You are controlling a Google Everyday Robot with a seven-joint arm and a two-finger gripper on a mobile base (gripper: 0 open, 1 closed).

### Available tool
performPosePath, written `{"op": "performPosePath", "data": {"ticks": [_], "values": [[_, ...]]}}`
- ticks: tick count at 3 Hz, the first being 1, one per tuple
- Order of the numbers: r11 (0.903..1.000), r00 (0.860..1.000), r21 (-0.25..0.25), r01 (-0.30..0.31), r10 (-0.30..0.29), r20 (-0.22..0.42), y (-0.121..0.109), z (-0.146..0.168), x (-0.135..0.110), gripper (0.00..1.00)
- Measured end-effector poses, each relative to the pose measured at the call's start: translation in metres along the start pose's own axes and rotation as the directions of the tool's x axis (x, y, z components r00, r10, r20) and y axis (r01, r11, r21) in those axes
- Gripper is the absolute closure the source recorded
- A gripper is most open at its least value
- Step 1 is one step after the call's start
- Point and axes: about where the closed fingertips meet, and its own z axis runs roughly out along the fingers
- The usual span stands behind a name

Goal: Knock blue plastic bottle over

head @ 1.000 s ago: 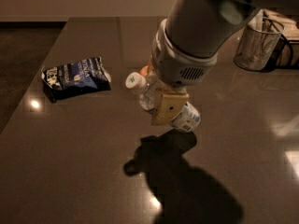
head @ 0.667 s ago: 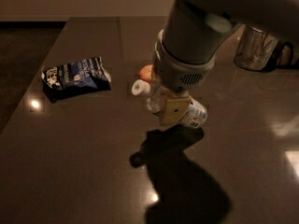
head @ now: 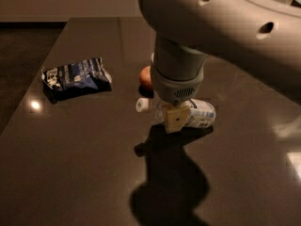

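The blue plastic bottle [head: 200, 114] lies on its side on the dark table [head: 70, 149]. Its white cap [head: 142, 104] points left and its pale blue-and-white label is to the right. My gripper [head: 174, 119] hangs from the big grey arm and sits directly over the bottle's middle, touching it or just in front of it. The gripper hides the bottle's middle part.
An apple [head: 146, 76] sits just behind the bottle, partly hidden by the arm. A dark blue snack bag with white print [head: 75, 76] lies at the left. The arm's shadow [head: 164, 187] falls on the table in front.
The bottle has tipped from a slanted pose to lying flat, its cap dropping towards the table. The arm has come down and forward and now hides the back right of the table.
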Motion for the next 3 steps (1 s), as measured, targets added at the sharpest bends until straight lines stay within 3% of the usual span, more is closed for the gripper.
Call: {"op": "performPosePath", "data": {"ticks": [2, 3], "values": [[0.9970, 0.999, -0.074, 0.022, -0.024, -0.031, 0.012, 0.026, 0.005, 0.15], [0.9936, 0.999, -0.110, 0.026, -0.030, -0.034, 0.021, 0.030, 0.009, 0.00]]}}
